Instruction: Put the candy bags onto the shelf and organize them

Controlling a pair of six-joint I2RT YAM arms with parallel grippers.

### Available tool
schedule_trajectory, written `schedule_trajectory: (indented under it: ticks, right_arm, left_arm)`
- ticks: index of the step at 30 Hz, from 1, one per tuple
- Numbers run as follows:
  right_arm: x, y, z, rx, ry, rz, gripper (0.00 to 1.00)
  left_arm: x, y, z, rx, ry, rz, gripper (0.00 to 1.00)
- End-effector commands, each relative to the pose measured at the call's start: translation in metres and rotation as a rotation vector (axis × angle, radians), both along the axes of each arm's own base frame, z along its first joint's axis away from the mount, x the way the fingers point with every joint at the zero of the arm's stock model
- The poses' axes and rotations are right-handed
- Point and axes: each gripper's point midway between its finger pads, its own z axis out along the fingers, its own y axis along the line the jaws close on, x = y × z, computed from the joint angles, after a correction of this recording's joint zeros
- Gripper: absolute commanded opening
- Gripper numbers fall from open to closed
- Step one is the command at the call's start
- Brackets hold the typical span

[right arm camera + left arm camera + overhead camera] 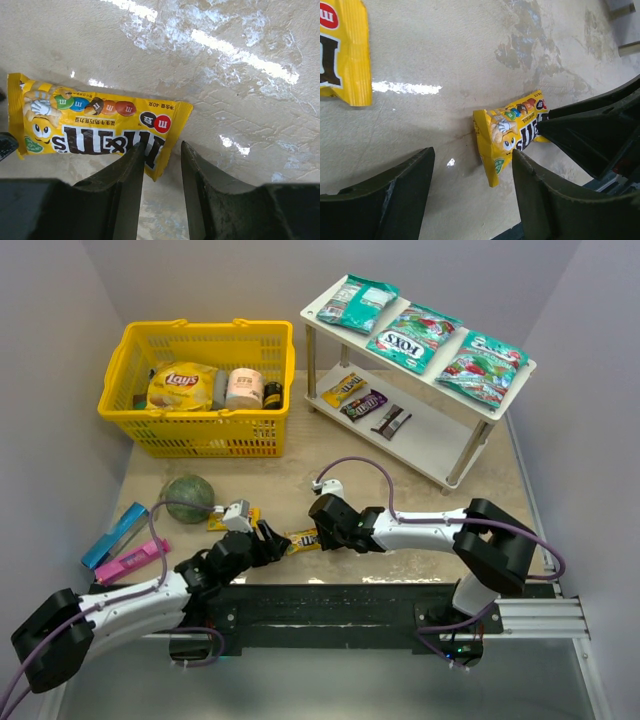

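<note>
A yellow M&M's packet (300,538) lies flat on the table between my two grippers. My right gripper (314,527) is open by a narrow gap, and its jaws straddle the packet's near end (100,130) without closing on it. My left gripper (268,537) is open wide and empty, with the packet's other end (512,130) just beyond its right finger (545,200). A second yellow packet (226,523) lies beside the left gripper (472,152). The white shelf (440,455) holds three teal candy bags (415,336) on top and small yellow, purple and brown packets (364,403) on the lower board.
A yellow basket (205,435) with a Lay's bag and jars stands at the back left. A green ball (188,496) sits left of centre. A flat blue packet (113,537) and a pink item (130,562) lie at the left. The right gripper's fingers (590,135) show in the left wrist view.
</note>
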Motion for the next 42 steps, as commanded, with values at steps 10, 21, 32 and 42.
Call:
schedule_trajectory:
  ticks: [10,21,32,42]
  right_arm:
    - [0.007,-0.014,-0.008,-0.066,-0.038,-0.028,0.36]
    - [0.011,-0.017,-0.009,-0.059,-0.034,-0.051,0.36]
    - [0.012,-0.019,-0.011,-0.058,-0.029,-0.056,0.36]
    - [0.015,-0.025,-0.009,-0.057,-0.033,-0.082,0.37]
  left_arm:
    - [0.016,-0.024,0.015,-0.072,-0.071,-0.076,0.6]
    - [0.003,-0.037,0.015,-0.169,-0.028,-0.197,0.49]
    - [-0.002,-0.037,0.003,-0.165,0.021,-0.199,0.44]
    - [-0.003,-0.031,-0.006,-0.15,0.053,-0.173,0.18]
